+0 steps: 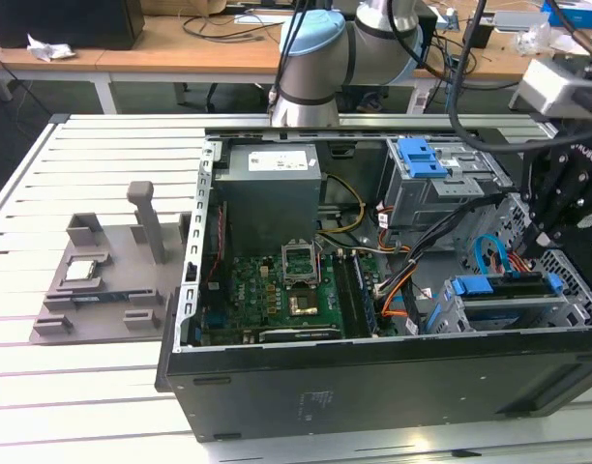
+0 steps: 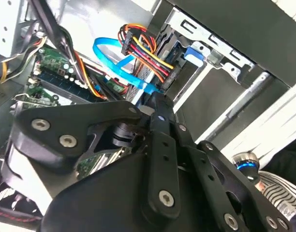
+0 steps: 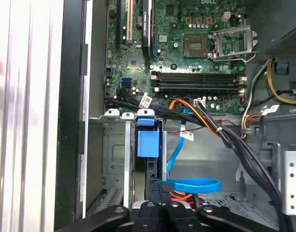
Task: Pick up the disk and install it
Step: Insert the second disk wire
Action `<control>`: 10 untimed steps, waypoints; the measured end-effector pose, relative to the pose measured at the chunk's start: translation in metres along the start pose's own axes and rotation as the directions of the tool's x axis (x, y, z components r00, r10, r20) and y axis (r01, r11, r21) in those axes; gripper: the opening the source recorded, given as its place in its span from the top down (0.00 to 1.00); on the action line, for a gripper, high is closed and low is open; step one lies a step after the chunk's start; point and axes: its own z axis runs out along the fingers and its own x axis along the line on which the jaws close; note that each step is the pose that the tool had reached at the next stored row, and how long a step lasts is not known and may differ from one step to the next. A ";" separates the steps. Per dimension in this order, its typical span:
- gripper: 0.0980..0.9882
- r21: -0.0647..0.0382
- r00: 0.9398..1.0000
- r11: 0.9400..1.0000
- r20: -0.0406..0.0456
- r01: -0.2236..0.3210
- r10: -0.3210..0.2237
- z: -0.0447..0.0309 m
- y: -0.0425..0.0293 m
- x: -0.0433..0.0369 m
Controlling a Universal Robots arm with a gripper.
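In the exterior view the gripper (image 1: 557,217) hangs at right above the disk (image 1: 504,302) seated in the lower-right bay; in both wrist views, finger state indeterminate, adjacent cables (image 3: 189,185) risk snagging.

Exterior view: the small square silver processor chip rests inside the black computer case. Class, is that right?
No: the small square silver processor chip rests on the grey plastic fixture beside the black computer case, as the exterior view shows.
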 end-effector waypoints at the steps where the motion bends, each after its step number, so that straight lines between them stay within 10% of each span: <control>1: 0.99 0.000 1.000 1.000 -0.001 0.000 0.000 -0.0038 0.0002 -0.0006; 10: 0.99 0.000 1.000 1.000 -0.001 0.000 0.000 -0.0137 0.0009 -0.0008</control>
